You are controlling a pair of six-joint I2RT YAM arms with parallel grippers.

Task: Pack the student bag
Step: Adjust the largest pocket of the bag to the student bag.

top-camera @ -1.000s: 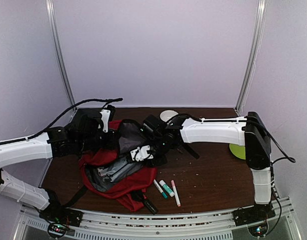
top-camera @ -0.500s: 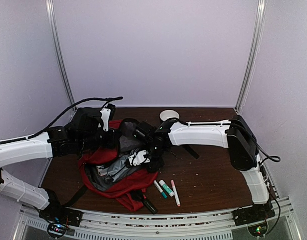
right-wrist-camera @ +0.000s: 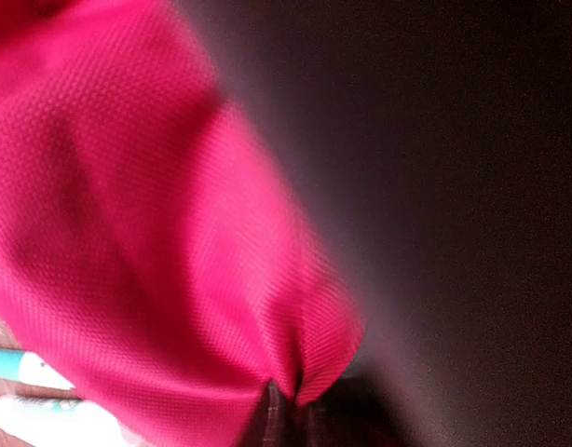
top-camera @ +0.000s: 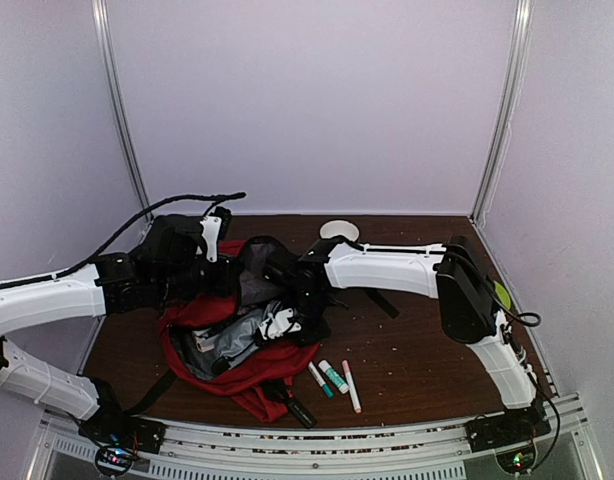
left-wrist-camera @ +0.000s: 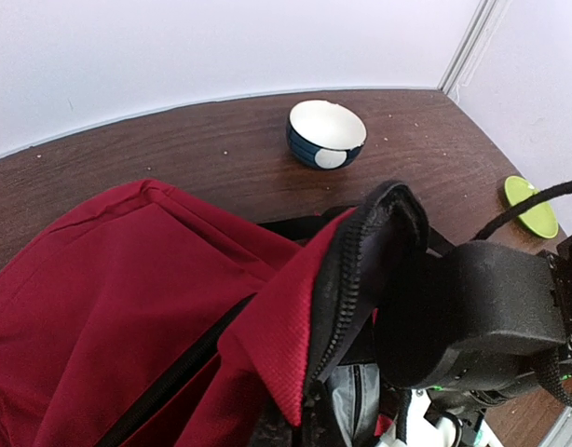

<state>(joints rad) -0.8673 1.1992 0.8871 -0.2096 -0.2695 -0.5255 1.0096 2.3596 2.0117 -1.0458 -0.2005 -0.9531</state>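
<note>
Student bag [top-camera: 257, 365]: was soft, floppy (likely light); best gripped at zipper rim [left-wrist-camera: 356, 270].
Left end effector [top-camera: 213, 270]: was closed; right end effector [top-camera: 285, 322]: was nearly closed; whether still closing could not be told.

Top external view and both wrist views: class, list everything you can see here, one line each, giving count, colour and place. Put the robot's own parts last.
student bag: one, red with black straps, centre-left of the table, mouth open
grey material: one patch, grey, inside the bag's mouth; cannot tell what it is
pens: three, white and teal-green, one with a pink end, on the table right of the bag's near end
dark stick: one, black, at the bag's near edge; too small to identify
bowl: one, white inside and dark blue outside, at the far edge
disc: one, yellow-green, flat at the right edge
table: one, dark brown
left hand: one, black, at the bag's far rim
right hand: one, black and white, at the bag's mouth
</note>
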